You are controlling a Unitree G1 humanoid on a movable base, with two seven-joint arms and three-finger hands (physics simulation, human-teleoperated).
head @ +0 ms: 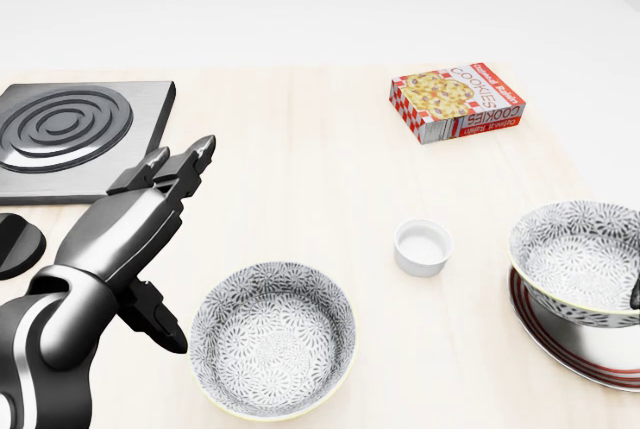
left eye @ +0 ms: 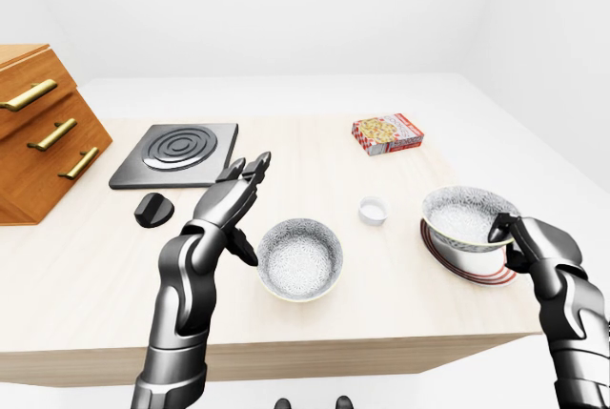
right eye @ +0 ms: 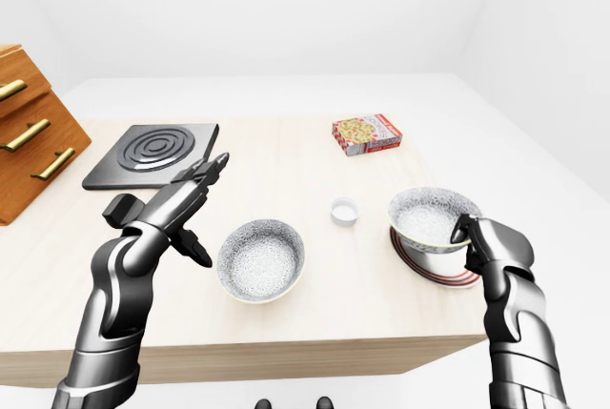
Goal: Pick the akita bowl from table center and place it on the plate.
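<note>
A black-and-white patterned akita bowl (left eye: 465,217) sits tilted over the red-ringed plate (left eye: 477,271) at the table's right in the left-eye view. I cannot tell whether it touches the plate. My right hand (left eye: 505,235) is shut on its near right rim. A second bowl of the same pattern (head: 272,349) stands on the table at lower centre of the head view. My left hand (head: 180,249) is open just left of that bowl, fingers stretched away from me and thumb near its rim, not touching it.
A small white cup (head: 422,247) stands between the two bowls. A cookies box (head: 457,101) lies towards the top right. A black burner plate (left eye: 176,153), a black knob (left eye: 154,209) and a wooden drawer cabinet (left eye: 43,132) are on the left.
</note>
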